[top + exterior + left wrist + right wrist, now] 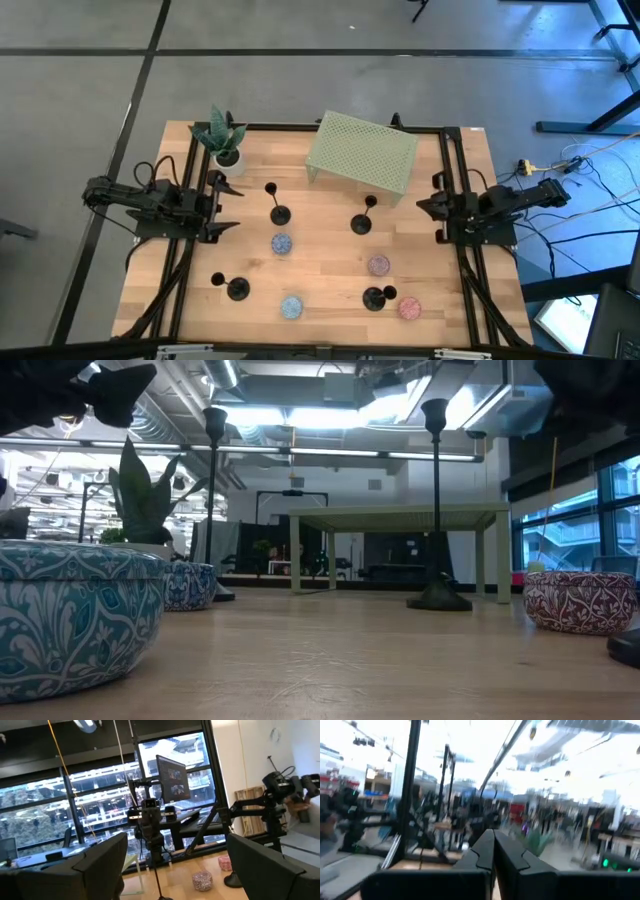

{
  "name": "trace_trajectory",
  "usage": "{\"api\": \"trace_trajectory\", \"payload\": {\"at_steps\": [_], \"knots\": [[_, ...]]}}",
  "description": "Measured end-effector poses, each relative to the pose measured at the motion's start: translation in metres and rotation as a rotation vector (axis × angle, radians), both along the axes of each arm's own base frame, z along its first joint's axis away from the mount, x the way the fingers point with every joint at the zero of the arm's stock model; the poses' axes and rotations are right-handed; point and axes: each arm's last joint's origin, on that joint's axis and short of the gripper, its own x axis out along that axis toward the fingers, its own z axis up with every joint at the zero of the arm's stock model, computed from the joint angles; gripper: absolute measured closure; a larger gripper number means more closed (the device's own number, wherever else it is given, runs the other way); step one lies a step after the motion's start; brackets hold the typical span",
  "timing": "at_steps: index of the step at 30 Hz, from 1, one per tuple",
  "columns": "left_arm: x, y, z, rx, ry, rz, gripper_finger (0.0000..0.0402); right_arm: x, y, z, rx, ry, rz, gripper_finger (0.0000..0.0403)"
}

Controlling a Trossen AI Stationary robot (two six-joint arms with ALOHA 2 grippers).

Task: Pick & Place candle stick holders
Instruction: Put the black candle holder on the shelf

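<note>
Several black candle stick holders stand upright on their round bases on the wooden table (330, 330): one at the back left (277, 212), one at the back right (362, 222), one at the front left (237, 290), one at the front right (373, 297). The low view shows two tall stems (213, 500) (436, 500). My left gripper (225, 205) (175, 840) hovers open at the table's left edge, touching nothing. My right gripper (425, 205) (493, 845) hovers shut at the right edge, holding nothing.
Round patterned tins sit among the holders: blue (281, 242), mauve (378, 265), light blue (291, 306), red (409, 308). A pale green perforated shelf (362, 150) stands at the back centre and a potted plant (222, 140) at the back left.
</note>
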Motion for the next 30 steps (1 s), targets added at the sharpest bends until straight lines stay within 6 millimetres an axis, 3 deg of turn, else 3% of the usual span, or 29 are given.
{"api": "trace_trajectory", "payload": {"at_steps": [13,18,24,30], "knots": [[-0.004,-0.003,0.009,-0.114,-0.062,-0.172,0.0064,-0.011,-0.003,0.020,0.099,-0.224,0.040,0.0393],[-0.005,0.000,0.014,-0.256,-0.096,-0.147,0.0064,-0.008,-0.001,0.024,0.082,-0.211,0.093,0.0393],[0.001,0.005,0.009,-0.377,-0.049,0.059,0.0064,0.000,0.002,0.041,0.070,-0.157,0.095,0.0393],[0.005,0.003,0.011,-0.329,-0.060,0.024,0.0064,0.016,0.008,0.053,0.024,-0.082,0.084,0.0393]]}}
